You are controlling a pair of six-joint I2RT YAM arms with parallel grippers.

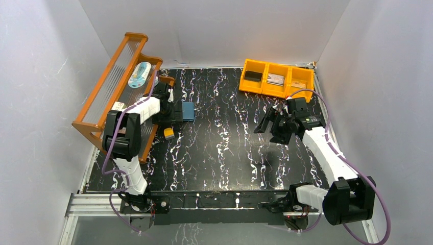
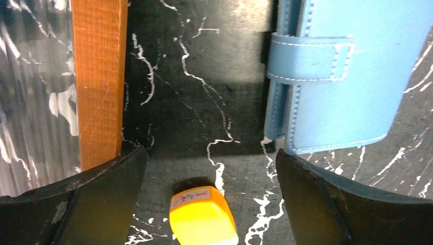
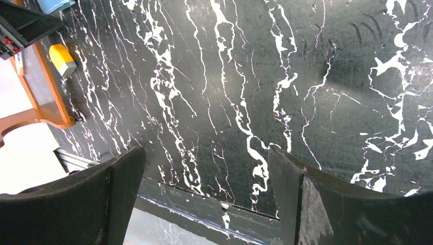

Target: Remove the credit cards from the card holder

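Far left, orange rack (image 1: pixel 115 87) leans along the left wall with a blue-white item (image 1: pixel 139 75) on its ribbed shelf. Left gripper (image 1: pixel 174 113) sits just right of the rack, low over the black marbled mat (image 1: pixel 224 148). Its jaws are spread wide with nothing between them. In the left wrist view the gripper (image 2: pixel 209 163) frames bare mat, with the rack's wooden edge (image 2: pixel 99 81) past the left finger. Yellow block (image 2: pixel 203 217) lies on the mat between the fingers, at the bottom edge of that view. From above, the block (image 1: pixel 168 133) is just near of the gripper, beside the rack's foot. Wallet (image 1: pixel 188 111) lies flat on the mat right beside the left gripper, far-left part of the mat. It is closed, with the tab (image 2: pixel 311 57) strapped across its spine edge. One corner of the wallet (image 2: pixel 352 92) is just beyond the right finger; contact can't be told. Cards are not visible, the wallet being shut. Mid-right, right gripper (image 1: pixel 273 125) hangs above the mat, well apart from the wallet. Its jaws are wide apart and empty; the right wrist view (image 3: pixel 204 168) shows only mat between the fingers. Far right, orange three-part bin (image 1: pixel 263 92) sits against the back wall. It holds a black item (image 1: pixel 252 76) on the left, a flat greyish item (image 1: pixel 275 79) in the middle and a tan item (image 1: pixel 300 83) on the right, all too small to identify.
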